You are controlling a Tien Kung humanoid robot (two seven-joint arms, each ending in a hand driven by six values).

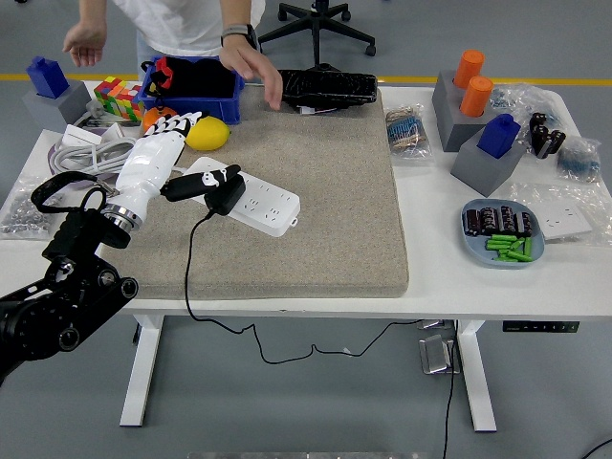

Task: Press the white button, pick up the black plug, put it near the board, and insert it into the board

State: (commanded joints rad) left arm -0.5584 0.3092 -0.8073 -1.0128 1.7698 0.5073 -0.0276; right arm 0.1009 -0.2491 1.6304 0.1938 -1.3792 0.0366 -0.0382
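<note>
The white power board (260, 202) lies on the beige mat (325, 191), left of its middle. The black plug (228, 195) stands on the board's left part, and its black cable (188, 268) runs down over the table's front edge. My left hand (184, 153) is up and to the left of the plug with its fingers (178, 122) spread; only the thumb tip reaches toward the plug. It holds nothing. I cannot see the white button. A person's hands (260, 73) are raised over the table's far edge, off the board.
A lemon (208, 134), an orange, a blue bin (191, 91) and a colour cube sit behind my hand. A coiled white cable (76, 153) lies at the left. A black bag (330, 86), grey blocks (478, 143) and a blue plate (504, 234) are at the right.
</note>
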